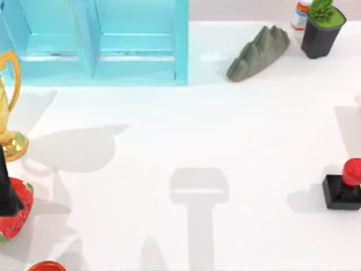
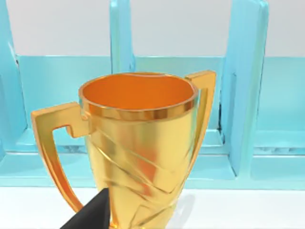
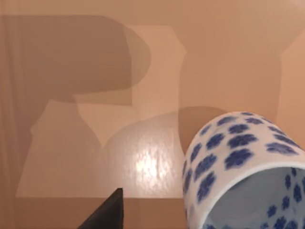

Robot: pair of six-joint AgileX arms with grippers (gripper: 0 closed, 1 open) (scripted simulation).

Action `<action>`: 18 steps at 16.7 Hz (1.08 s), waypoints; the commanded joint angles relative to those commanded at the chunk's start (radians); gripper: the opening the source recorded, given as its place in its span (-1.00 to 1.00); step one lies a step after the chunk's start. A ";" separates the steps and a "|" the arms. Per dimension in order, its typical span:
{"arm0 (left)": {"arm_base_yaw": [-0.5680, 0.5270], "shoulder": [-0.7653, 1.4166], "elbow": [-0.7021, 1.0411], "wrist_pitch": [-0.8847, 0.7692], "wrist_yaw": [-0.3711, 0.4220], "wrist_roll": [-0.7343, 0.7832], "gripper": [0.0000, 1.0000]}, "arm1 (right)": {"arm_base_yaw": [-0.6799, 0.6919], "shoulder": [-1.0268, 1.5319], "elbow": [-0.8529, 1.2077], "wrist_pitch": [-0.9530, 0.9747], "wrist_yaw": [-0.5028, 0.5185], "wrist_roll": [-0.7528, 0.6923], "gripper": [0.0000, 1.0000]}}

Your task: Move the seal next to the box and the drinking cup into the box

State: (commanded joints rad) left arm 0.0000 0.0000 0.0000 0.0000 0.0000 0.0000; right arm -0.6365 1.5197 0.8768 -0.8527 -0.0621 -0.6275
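While tipped sideways, drinking cup (image 3: 238, 162) shows its mouth.

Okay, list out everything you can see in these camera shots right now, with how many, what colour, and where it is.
Seal: one, black base with red knob, table's right edge.
Drinking cup: one, white with blue flowers, lying tilted on a tan surface in the right wrist view.
Rack: one, light blue, top left of the table.
Trophy: one, gold, left edge, in front of the rack.
Rock: one, grey-green, top, right of the rack.
Plant pot: one, black with green plant, top right corner.
Bottle: one, white and orange, behind the pot.
Watermelon-patterned thing: one, red and green, lower left edge.
Red round thing: one, bottom left edge, cut off.
Table: one, white.
Dark gripper finger tips: one in each wrist view.
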 joint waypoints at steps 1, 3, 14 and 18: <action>0.000 0.000 0.000 0.000 0.000 0.000 1.00 | 0.000 0.000 0.000 0.000 0.000 0.000 1.00; 0.000 0.000 0.000 0.000 0.000 0.000 1.00 | 0.000 0.000 0.000 0.000 0.000 0.000 1.00; 0.000 0.000 0.000 0.000 0.000 0.000 1.00 | -0.004 -0.048 0.196 -0.230 0.004 -0.005 1.00; 0.000 0.000 0.000 0.000 0.000 0.000 1.00 | -0.009 -0.069 0.297 -0.364 -0.032 -0.004 1.00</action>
State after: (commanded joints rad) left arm 0.0000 0.0000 0.0000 0.0000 0.0000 0.0000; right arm -0.6452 1.4508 1.1736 -1.2170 -0.0943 -0.6316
